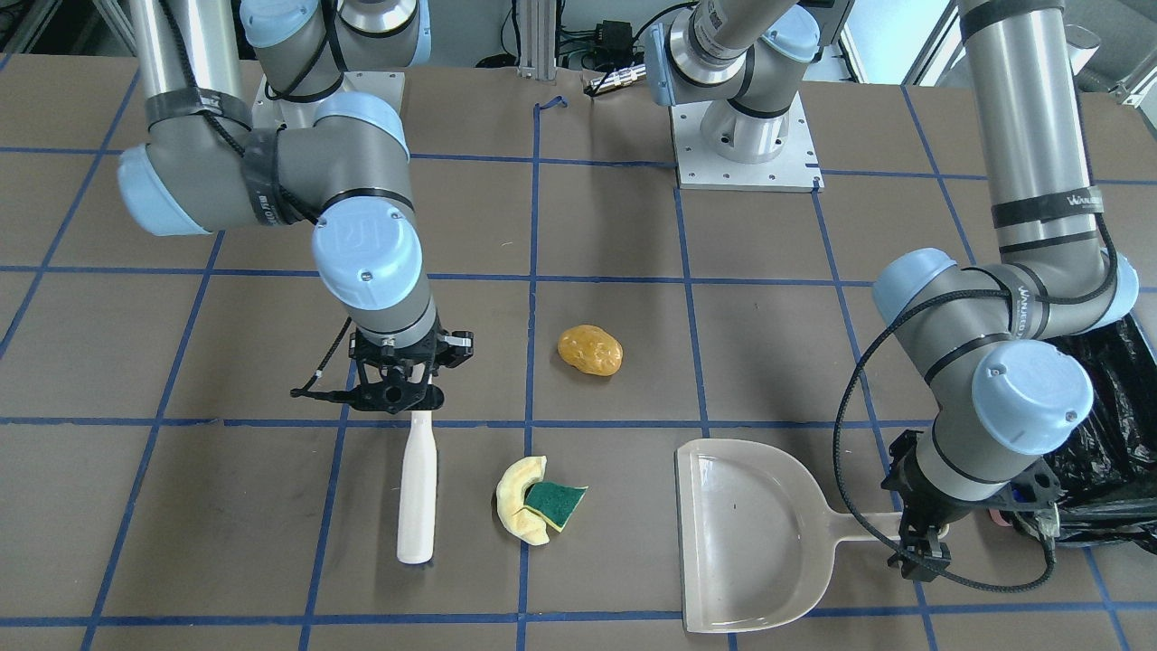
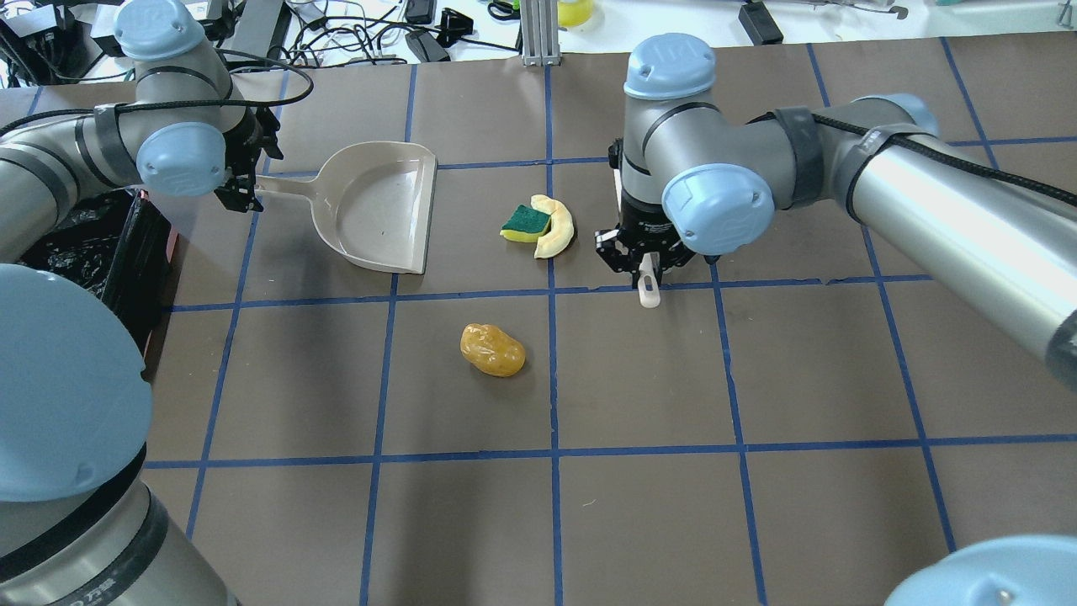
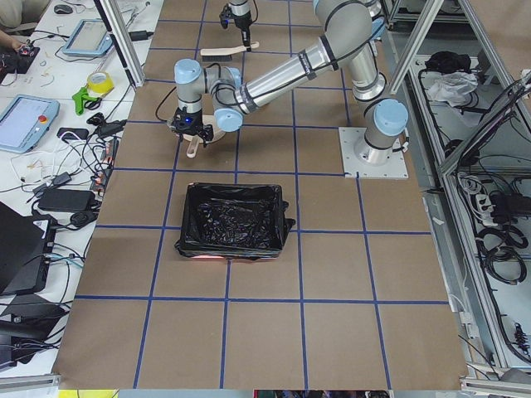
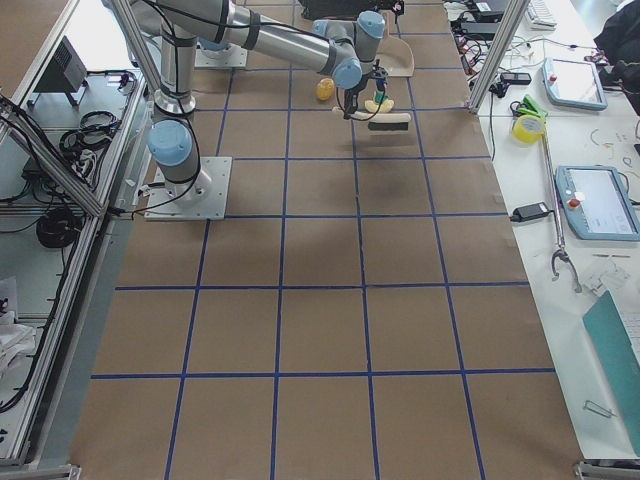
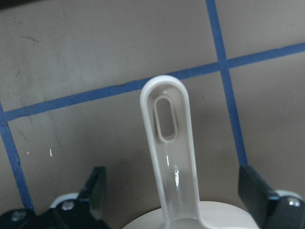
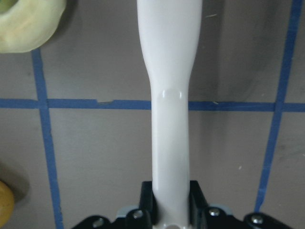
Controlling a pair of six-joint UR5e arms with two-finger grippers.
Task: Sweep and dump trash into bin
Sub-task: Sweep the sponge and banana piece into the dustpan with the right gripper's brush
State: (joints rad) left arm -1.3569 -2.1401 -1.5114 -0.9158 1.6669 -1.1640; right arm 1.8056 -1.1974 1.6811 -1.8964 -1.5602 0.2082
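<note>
The orange-brown lump (image 1: 590, 350) lies alone mid-table. The pale crescent slice (image 1: 520, 500) and the green-and-yellow sponge piece (image 1: 556, 504) touch each other between the brush and the dustpan. My right gripper (image 1: 398, 398) is shut on the white brush (image 1: 418, 488), and the right wrist view shows its fingers (image 6: 147, 202) clamped on the handle (image 6: 170, 119). My left gripper (image 1: 922, 551) is open astride the handle (image 5: 171, 157) of the beige dustpan (image 1: 750, 533), with its fingers (image 5: 95, 186) clear of it. The black-lined bin (image 1: 1112, 434) stands behind my left arm.
The bin also shows in the exterior left view (image 3: 232, 220), with a pink edge at its base. The brown table carries a blue tape grid (image 2: 551, 370). Cables and devices line the far table edge (image 2: 421, 34) in the overhead view.
</note>
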